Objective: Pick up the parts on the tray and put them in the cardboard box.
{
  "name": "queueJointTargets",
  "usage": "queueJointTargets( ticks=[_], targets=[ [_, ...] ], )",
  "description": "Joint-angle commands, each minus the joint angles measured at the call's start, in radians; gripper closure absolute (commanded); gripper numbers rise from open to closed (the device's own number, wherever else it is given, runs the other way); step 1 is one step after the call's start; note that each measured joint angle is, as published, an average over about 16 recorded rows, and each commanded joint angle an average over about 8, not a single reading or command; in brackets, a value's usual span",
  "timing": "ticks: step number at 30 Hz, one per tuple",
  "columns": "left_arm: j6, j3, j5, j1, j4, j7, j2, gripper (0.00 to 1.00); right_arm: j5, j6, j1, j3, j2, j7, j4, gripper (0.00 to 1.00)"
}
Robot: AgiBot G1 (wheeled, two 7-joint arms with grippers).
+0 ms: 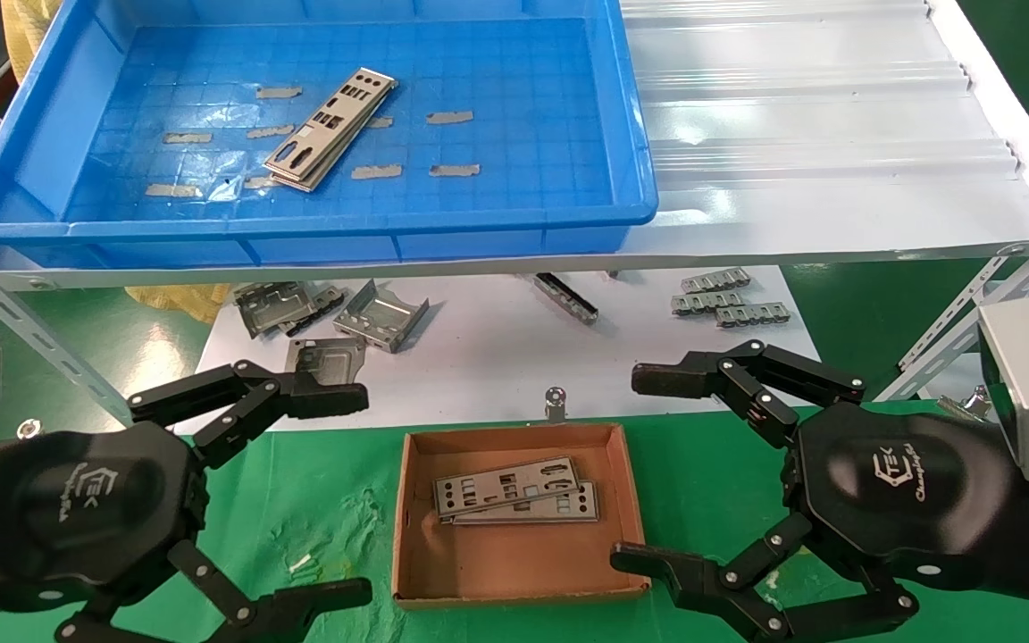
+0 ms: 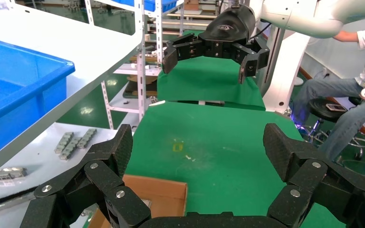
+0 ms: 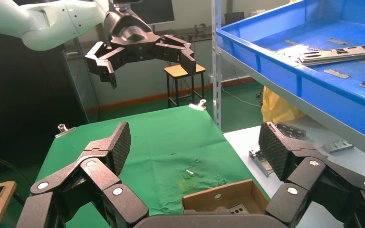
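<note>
Two punched silver plates (image 1: 514, 489) lie overlapped on the floor of the small cardboard box (image 1: 414, 527) on the green cloth (image 1: 318, 500), while a short stack of the same parts (image 1: 329, 129) waits on the grid floor of the blue tray (image 1: 631, 134) on the white shelf (image 1: 836, 116) at the box's 11 o'clock. By the look of it the job is partly done: two plates are boxed and at least two more remain in the tray, though the exact count in that stack cannot be read.

The left gripper (image 1: 349, 491) hangs just beside the box at its 9 o'clock, fingers spread wide and holding nothing. The right gripper (image 1: 635, 469) mirrors it at the box's 3 o'clock, likewise splayed and empty. Neither touches the box or any plate.

On the lower white table (image 1: 497, 357), between tray and box, folded grey brackets (image 1: 336, 317) sit at the box's 11 o'clock and short slotted strips (image 1: 729, 299) at its 1 o'clock; these appear to be no part of the order. The next step would likely be a reach up into the tray for the stack.
</note>
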Motion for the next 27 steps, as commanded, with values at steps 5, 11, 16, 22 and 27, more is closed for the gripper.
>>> queueJointTargets(
  ticks=[5, 11, 16, 22, 27],
  targets=[
    [0.000, 0.000, 0.000, 0.000, 0.000, 0.000, 0.000, 0.00, 0.000, 0.000, 0.000, 0.000, 0.000, 0.000, 0.000, 0.00],
    [0.000, 0.000, 0.000, 0.000, 0.000, 0.000, 0.000, 0.00, 0.000, 0.000, 0.000, 0.000, 0.000, 0.000, 0.000, 0.00],
    [0.000, 0.000, 0.000, 0.000, 0.000, 0.000, 0.000, 0.00, 0.000, 0.000, 0.000, 0.000, 0.000, 0.000, 0.000, 0.00],
    [0.000, 0.000, 0.000, 0.000, 0.000, 0.000, 0.000, 0.00, 0.000, 0.000, 0.000, 0.000, 0.000, 0.000, 0.000, 0.00],
    [0.000, 0.000, 0.000, 0.000, 0.000, 0.000, 0.000, 0.00, 0.000, 0.000, 0.000, 0.000, 0.000, 0.000, 0.000, 0.00]
  ],
)
